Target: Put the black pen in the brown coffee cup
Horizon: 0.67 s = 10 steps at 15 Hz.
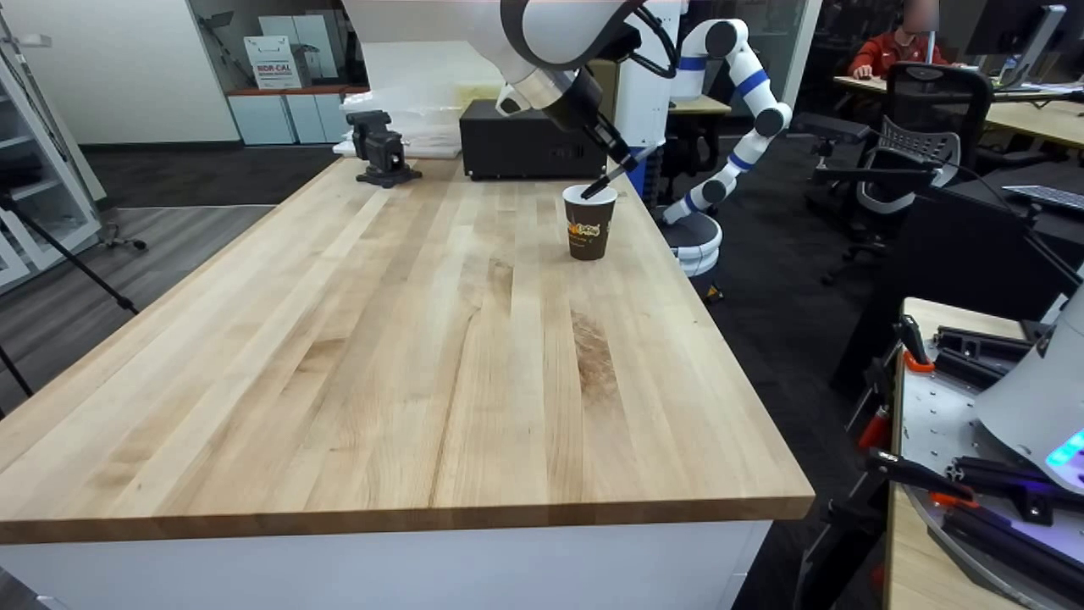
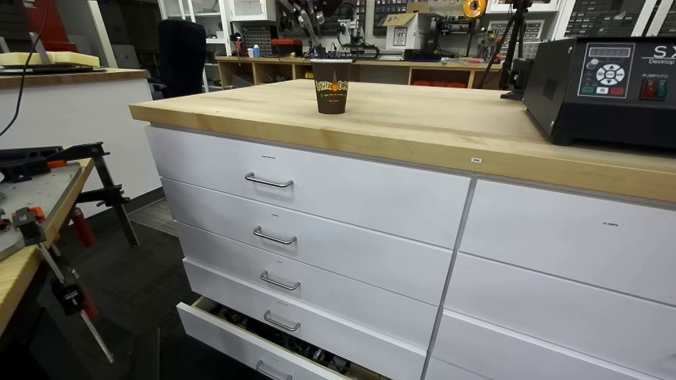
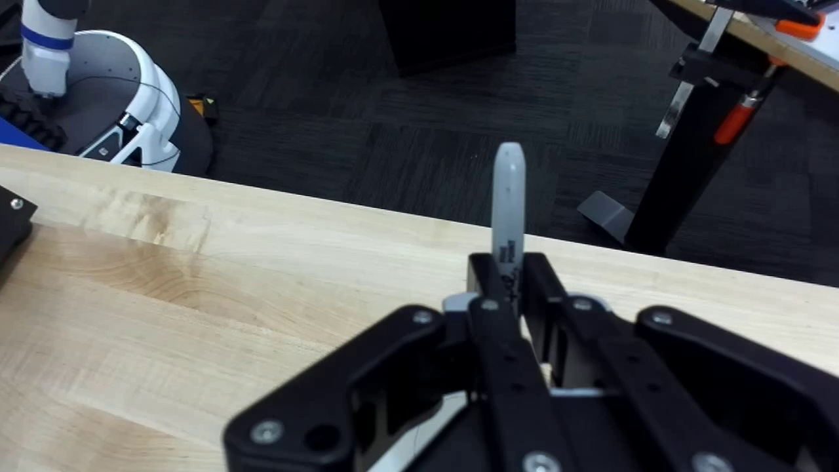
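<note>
The brown coffee cup [image 1: 590, 230] stands upright near the table's edge, white rim up; it also shows in an exterior view [image 2: 331, 89]. My gripper [image 1: 631, 161] is above and just beyond the cup, shut on the black pen [image 1: 599, 185]. The pen is tilted, its black end down over the cup's mouth and its silvery end up. I cannot tell if that end is below the rim. In the wrist view the pen's grey end [image 3: 508, 196] sticks out between the fingertips [image 3: 510, 275]. The cup is not clearly seen there, mostly hidden by the gripper.
A large black box [image 1: 533, 144] stands at the table's far end, also in an exterior view [image 2: 607, 95]. A small black stand [image 1: 383, 148] is beside it. The wooden tabletop [image 1: 406, 339] has its edge close to the cup. A lower drawer [image 2: 248, 343] is pulled open.
</note>
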{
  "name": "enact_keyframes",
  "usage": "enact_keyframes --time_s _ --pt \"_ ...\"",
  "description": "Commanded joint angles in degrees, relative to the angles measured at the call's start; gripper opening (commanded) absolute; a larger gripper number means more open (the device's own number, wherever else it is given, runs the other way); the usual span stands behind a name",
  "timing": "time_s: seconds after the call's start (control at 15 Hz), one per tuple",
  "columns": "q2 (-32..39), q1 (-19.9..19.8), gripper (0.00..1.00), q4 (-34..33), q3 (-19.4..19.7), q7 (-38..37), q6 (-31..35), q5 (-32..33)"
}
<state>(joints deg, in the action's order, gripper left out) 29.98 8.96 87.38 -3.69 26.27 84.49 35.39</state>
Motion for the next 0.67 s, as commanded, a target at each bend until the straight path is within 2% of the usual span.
enact_keyframes --time_s 0.0,0.07,0.13,0.6 --pt "2.79 -0.02 0.10 -3.89 0.39 -2.85 -2.58 0.97" --pt "2.86 -0.20 0.38 -4.16 0.37 -3.40 -1.97 0.40" --pt "2.42 -0.63 0.39 -4.06 0.08 -4.22 -0.37 -0.60" --pt "-4.89 -1.62 0.82 -0.15 -1.41 -7.14 10.98 -7.71"
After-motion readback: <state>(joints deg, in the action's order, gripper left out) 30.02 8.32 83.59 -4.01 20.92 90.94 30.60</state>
